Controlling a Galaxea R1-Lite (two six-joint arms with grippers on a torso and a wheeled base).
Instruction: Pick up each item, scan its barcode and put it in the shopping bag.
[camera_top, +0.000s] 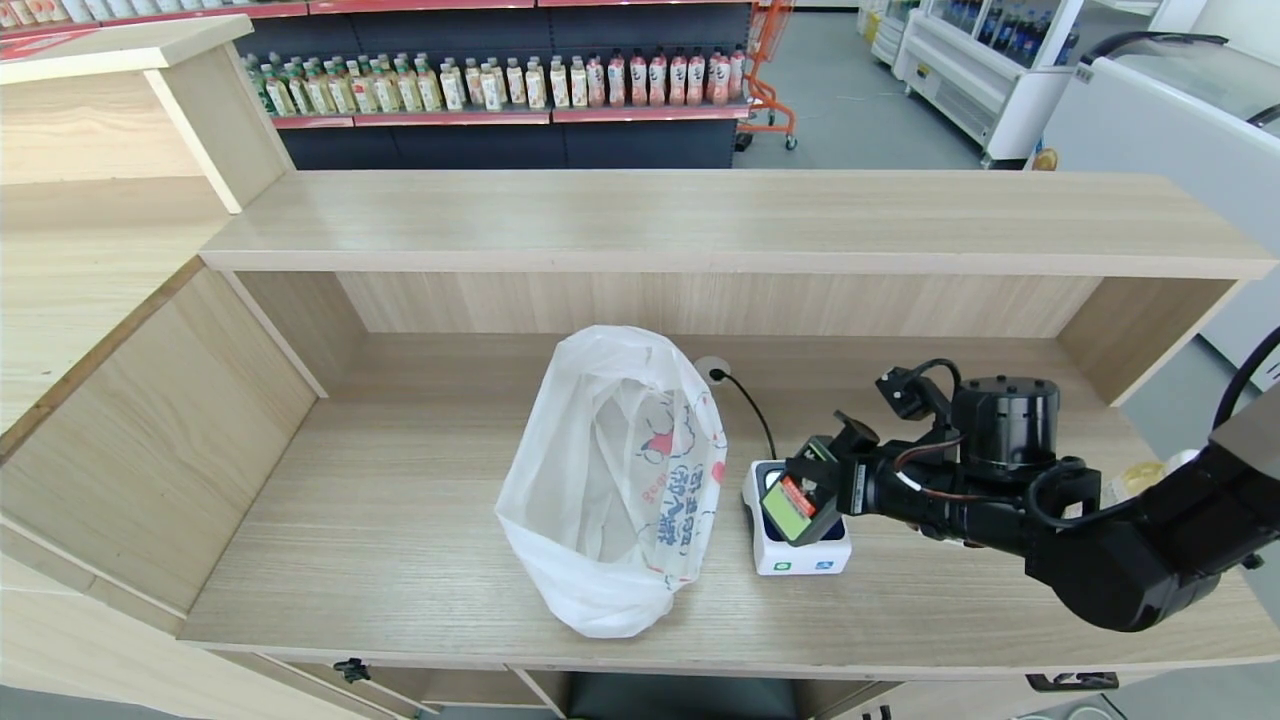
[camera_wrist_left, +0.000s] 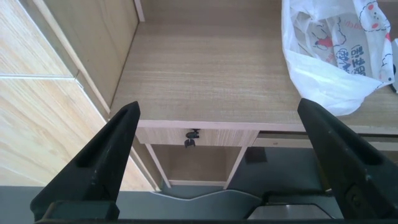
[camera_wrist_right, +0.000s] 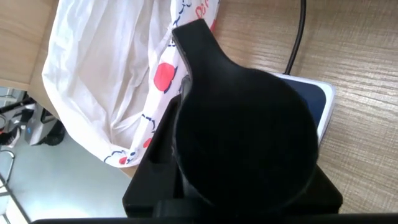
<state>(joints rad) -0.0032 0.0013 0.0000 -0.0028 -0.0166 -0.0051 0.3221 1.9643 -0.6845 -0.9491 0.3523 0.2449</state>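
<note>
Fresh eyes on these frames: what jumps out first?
The white shopping bag stands open in the middle of the wooden counter. Just to its right, the right gripper holds a green pack over the white scanner. The left gripper hangs open before the counter's near edge.

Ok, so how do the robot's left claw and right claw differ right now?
The left claw is open and empty; the right claw is shut on a small green packet. The left claw sits short of the counter's front edge, while the right claw is over the scanner beside the shopping bag. Both are black.
</note>
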